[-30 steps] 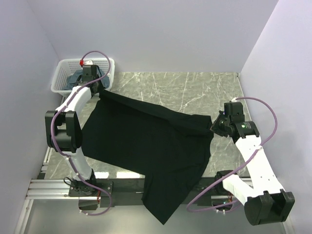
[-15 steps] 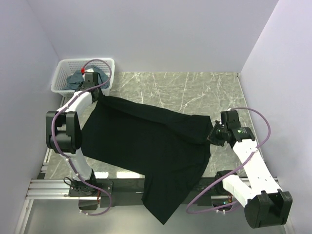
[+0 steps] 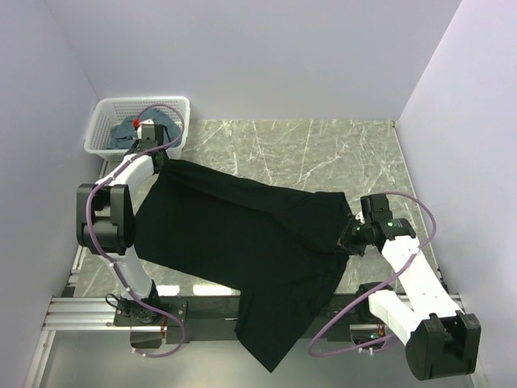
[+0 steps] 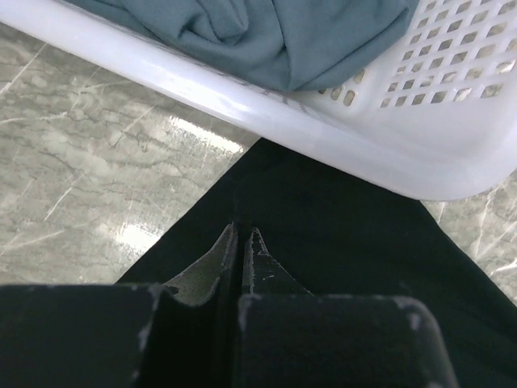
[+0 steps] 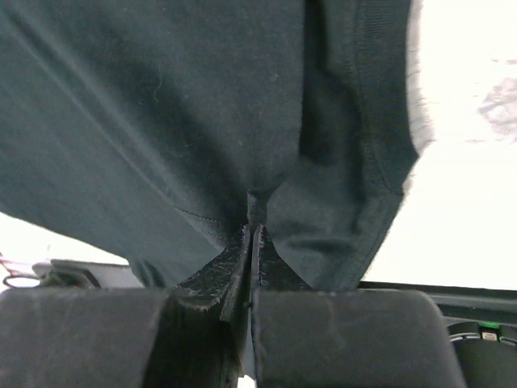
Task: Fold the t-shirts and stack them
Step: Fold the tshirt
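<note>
The right gripper (image 3: 350,236) has drawn in toward lower centre, slackening the large plain black cloth t-shirt (image 3: 242,234) spread mid-frame. It and the left gripper (image 3: 160,155), beside the white plastic lattice basket (image 3: 98,123) at upper left, are each pinched tight on a shirt corner. This looks like the spreading step; next, the shirt probably needs laying flat.

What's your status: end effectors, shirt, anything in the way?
Left end effector and right end effector both shut on black t-shirt, stretched between them, part overhanging near edge. White basket with blue-grey shirts close beside left grip.
</note>
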Robot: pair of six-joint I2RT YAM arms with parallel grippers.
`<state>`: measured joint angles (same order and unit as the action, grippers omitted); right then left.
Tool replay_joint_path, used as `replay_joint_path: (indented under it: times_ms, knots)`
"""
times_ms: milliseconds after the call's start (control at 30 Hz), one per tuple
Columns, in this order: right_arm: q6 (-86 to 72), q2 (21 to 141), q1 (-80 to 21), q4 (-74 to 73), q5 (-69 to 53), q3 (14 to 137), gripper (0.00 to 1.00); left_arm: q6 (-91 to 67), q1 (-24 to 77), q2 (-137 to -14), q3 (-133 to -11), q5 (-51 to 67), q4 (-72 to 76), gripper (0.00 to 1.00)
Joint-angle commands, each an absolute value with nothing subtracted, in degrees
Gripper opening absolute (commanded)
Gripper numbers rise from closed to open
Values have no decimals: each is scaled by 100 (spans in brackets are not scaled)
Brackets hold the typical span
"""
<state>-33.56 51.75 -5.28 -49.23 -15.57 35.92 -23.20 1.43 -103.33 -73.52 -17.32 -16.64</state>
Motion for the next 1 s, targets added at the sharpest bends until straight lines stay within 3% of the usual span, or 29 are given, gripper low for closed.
replay_joint_path:
  times_ms: [0, 100, 133, 200, 233, 333, 367, 433, 467, 533, 633, 967]
  knots:
    - [-3130, 5221, -598, -4939, -1916, 3577, 3, -2312, 105, -10231, -7365, -1925, -1362, 6]
    - [-2910, 5343, -606, -5036, -2127, 3603, 9, -2355, 105, -10204, -7286, -2030, -1345, 10]
    - [-2857, 5370, -598, -5123, -2144, 3630, 18, -2382, 105, -10187, -7260, -2030, -1362, 19]
    - [-2760, 5423, -598, -5168, -2136, 3761, 32, -2522, 105, -10126, -7225, -2030, -1493, 26]
    - [-2742, 5432, -589, -5194, -2092, 3840, 45, -2566, 105, -10081, -7199, -2013, -1538, 34]
    - [-2830, 5467, -545, -5125, -1759, 4218, 57, -2759, 105, -9818, -7119, -2021, -1775, 43]
    - [-2865, 5467, -510, -5046, -1671, 4314, 61, -2812, 105, -9730, -7110, -2056, -1880, 50]
    - [-3058, 5476, -405, -4835, -1234, 4465, 64, -2900, 105, -9432, -7058, -2135, -2179, 62]
    - [-3154, 5519, -282, -4547, -1109, 4465, 66, -2900, 105, -9318, -7023, -2188, -2258, 74]
    - [-3409, 5633, -141, -4073, -889, 4360, 66, -2865, 105, -8949, -6891, -2311, -2529, 90]
    - [-3717, 5967, -53, -3466, -441, 4088, 66, -2821, 105, -8456, -6584, -2110, -2785, 99]
    - [-3649, 7566, 255, -2268, 379, 4086, 61, -2795, 307, -6401, -4818, -1819, -2347, 95]
